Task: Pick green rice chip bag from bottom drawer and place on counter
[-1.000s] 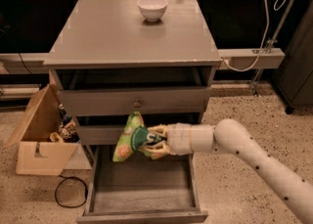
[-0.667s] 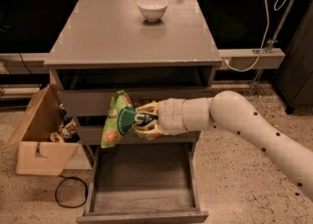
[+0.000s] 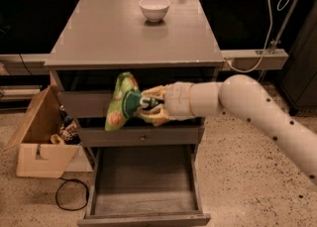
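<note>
Box: an open cardboard box (image 3: 37,146) is seen at lower left of frame, on the speckled floor beside the cabinet; small items are held inside, poss. bottles, too blurred to be named.
Cable: a dark cable loop (image 3: 69,198) is laid on the floor at bottom left, just below the box.
Bag: the green rice chip bag (image 3: 119,104) is held in mid-air, left of centre, in front of the upper drawer fronts; it is hung roughly upright, its top just under the counter edge, well above the bottom drawer.
Gripper: the gripper (image 3: 142,104) is found at frame centre, clenched on the bag's right side.
Drawer: the bottom drawer (image 3: 143,184) is pulled out at bottom centre; its plain grey floor is shown.
Counter: the counter (image 3: 124,37) is spread across upper centre.
Bowl: a white bowl (image 3: 154,9) is set upright at top centre, on the counter's far part.
Arm: the white arm (image 3: 257,109) is stretched from the gripper to the lower right edge.
</note>
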You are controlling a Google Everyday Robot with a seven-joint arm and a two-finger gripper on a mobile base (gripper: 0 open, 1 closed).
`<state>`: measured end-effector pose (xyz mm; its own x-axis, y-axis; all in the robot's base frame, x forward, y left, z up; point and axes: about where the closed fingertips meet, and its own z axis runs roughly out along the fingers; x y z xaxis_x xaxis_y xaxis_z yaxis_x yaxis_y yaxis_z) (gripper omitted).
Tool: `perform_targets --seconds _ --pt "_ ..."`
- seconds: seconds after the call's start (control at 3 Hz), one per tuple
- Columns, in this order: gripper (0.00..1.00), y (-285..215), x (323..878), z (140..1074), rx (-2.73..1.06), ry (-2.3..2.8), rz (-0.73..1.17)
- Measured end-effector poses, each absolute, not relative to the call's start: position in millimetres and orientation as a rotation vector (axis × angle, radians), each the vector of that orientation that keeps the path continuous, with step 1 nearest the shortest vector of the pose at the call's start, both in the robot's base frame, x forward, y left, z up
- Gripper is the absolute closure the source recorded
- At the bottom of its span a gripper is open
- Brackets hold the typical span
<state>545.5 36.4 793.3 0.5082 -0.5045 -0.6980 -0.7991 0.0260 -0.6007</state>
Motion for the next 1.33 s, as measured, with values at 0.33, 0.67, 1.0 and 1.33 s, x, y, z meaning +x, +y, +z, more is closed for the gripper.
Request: perform_targets --seconds 0.33,0.67,1.0,1.33 --pt "1.00 21 604 875 -1.612 1.228 0.156" --pt "1.00 10 650 919 -1.572 1.320 0.087" --pt "1.00 1 720 934 -1.511 1.464 0.083" --pt "1.00 -4 764 939 -1.457 1.540 0.095"
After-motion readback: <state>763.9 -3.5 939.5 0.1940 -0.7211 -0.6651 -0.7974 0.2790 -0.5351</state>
